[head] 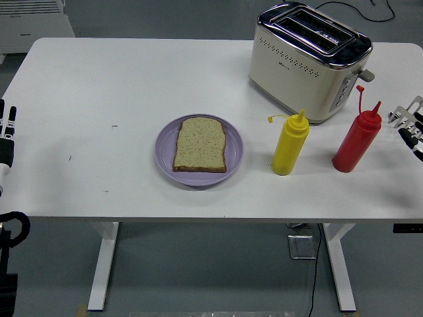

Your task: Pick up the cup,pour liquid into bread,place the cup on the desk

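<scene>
Table: a white rectangular desk (99, 86) on white legs, seen from above in the head view.
Bread: one slice of brown seeded bread (200, 144), lying flat on a round lilac plate (165, 148) near the middle of the desk.
"Cup": no cup is seen; the only pourable vessels are a red plastic squeeze bottle (356, 141) and a yellow plastic squeeze bottle (291, 143), both upright with nozzle caps flipped off on their tethers. The yellow one stands just right of the plate, the red one further right.
Toaster: a cream and chrome two-slot toaster (309, 61) stands behind the bottles, apart from both.
Right hand: the right hand (410, 125) enters at the right edge, near the red bottle but not touching it; fingers (400, 115) are spread, nothing is held.
Left hand: the left hand (8, 129) rests at the left edge, well apart from everything; only a sliver is visible, so its fingers cannot be judged.
Handling, judged: the bottle is likely light, its wall soft and yielding, its surface smooth. A hard squeeze would eject sauce early.
Grasp point, judged: mid-body, below the shoulder, taken gently from the side; the narrow base suggests easy tipping if nudged.
Progress, judged: pickup not yet done.
</scene>
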`<control>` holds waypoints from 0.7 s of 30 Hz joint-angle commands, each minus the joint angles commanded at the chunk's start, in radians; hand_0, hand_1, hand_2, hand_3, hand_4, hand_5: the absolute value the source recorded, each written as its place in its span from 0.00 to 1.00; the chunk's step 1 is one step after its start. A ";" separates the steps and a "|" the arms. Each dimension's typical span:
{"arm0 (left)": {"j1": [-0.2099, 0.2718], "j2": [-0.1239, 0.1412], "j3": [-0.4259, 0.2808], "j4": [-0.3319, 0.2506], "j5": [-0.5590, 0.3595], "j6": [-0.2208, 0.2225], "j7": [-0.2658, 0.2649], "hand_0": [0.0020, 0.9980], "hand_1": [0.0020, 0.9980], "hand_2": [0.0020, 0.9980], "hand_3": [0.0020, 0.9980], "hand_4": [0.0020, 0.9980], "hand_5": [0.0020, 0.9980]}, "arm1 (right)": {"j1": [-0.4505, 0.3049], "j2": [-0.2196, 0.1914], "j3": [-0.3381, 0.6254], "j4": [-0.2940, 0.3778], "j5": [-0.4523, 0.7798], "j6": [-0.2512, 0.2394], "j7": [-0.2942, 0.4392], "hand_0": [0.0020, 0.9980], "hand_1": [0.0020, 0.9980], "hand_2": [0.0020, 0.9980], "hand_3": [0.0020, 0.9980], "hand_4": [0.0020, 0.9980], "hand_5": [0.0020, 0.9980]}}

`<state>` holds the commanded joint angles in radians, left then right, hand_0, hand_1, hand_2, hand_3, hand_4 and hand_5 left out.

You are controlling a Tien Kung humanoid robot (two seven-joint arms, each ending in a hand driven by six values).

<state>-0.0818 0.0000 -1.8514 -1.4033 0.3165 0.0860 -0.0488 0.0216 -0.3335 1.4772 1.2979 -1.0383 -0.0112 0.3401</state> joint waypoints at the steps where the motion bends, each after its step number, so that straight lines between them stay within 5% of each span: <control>1: 0.000 0.000 0.000 0.000 0.000 0.000 0.000 0.79 0.75 0.74 0.68 0.57 1.00 | 0.001 0.001 -0.003 0.000 -0.002 -0.002 0.000 1.00 0.95 1.00 1.00 0.94 0.27; 21: -0.001 0.000 -0.005 0.001 0.002 -0.001 0.000 0.79 0.75 0.74 0.68 0.57 1.00 | 0.065 0.040 -0.132 -0.020 -0.047 -0.025 -0.018 1.00 0.95 1.00 1.00 0.94 0.26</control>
<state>-0.0826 0.0000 -1.8562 -1.4026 0.3180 0.0847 -0.0492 0.0861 -0.2932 1.3454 1.2779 -1.0856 -0.0363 0.3224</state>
